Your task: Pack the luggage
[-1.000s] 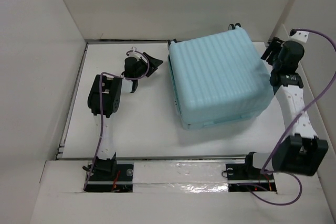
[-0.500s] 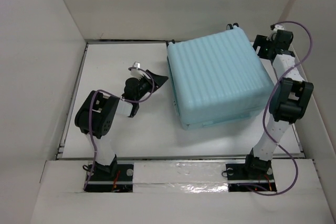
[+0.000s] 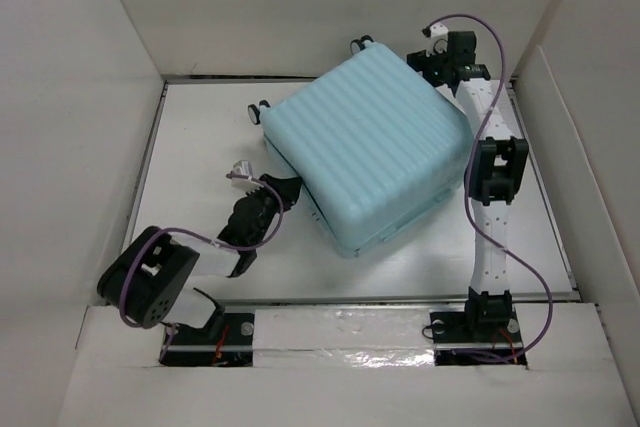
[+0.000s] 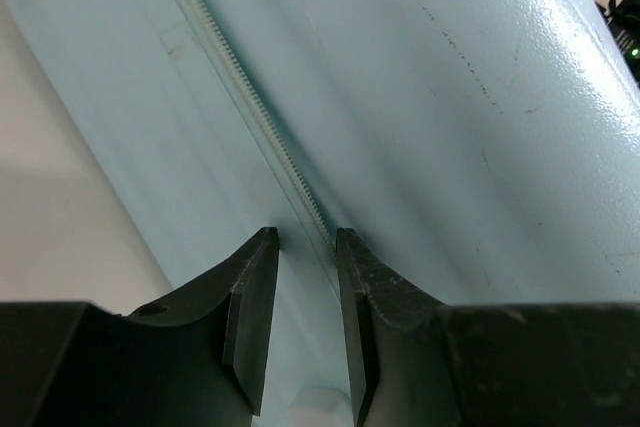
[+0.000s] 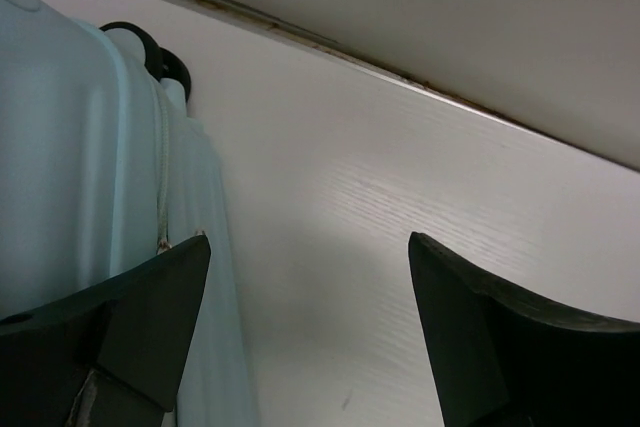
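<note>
The left gripper (image 4: 306,237), jaws narrowed to a slim gap, sits at the zipper (image 4: 250,107) on the luggage's (image 3: 365,152) near-left side; whether it pinches anything I cannot tell. The luggage lies closed and skewed on the table (image 3: 200,137). The right gripper (image 5: 308,242) gapes wide at its far corner.

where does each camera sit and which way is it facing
Top external: above and behind the bases, looking down on the table; left arm, right arm and the luggage show.
Left wrist: on the left arm, close against the luggage's side, along its zipper line; left fingers show, narrowly apart.
Right wrist: on the right arm, past the luggage's far edge toward the back wall; right fingers show, wide apart.
Shared: both wrist views see the luggage shell.
</note>
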Motion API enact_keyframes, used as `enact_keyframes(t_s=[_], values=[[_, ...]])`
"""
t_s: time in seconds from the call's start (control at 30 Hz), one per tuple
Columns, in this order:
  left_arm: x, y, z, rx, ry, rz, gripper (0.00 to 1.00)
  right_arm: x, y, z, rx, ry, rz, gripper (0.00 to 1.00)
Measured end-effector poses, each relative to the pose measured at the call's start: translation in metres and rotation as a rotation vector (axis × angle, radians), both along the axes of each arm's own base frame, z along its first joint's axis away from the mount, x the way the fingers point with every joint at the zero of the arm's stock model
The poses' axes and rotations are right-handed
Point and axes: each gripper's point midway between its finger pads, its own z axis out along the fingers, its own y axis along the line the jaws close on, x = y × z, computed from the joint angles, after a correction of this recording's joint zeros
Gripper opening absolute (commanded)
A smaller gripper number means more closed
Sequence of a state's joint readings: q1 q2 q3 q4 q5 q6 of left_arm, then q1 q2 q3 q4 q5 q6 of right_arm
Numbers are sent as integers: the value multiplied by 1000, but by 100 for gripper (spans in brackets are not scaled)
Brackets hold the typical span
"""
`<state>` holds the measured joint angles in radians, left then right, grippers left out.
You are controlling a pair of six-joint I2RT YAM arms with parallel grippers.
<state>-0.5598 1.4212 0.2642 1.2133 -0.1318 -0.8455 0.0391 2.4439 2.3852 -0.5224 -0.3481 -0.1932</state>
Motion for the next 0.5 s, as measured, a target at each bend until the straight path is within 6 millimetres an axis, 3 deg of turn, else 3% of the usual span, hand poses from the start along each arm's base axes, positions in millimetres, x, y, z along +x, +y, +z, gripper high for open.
enact_keyframes(t_s=[0.13, 0.17, 0.27, 0.37, 0.43, 0.5], values=[[-20, -5, 0, 41, -2, 57, 34, 6, 22, 6, 18, -18, 29, 94], [-24, -8, -1, 50, 2, 54, 44, 7, 23, 8, 22, -26, 28, 95], [-34, -15, -11, 82, 40, 16, 61, 6, 23, 19, 72, -70, -5, 100], [-30, -8, -19, 109, 82, -6, 70, -9, 8, 56, 121, -150, -77, 100], [-28, -6, -19, 124, 112, -34, 73, -20, -2, 99, 191, -217, -105, 100], [-23, -4, -10, 132, 112, -44, 77, -49, 20, 151, 292, -251, -11, 100]])
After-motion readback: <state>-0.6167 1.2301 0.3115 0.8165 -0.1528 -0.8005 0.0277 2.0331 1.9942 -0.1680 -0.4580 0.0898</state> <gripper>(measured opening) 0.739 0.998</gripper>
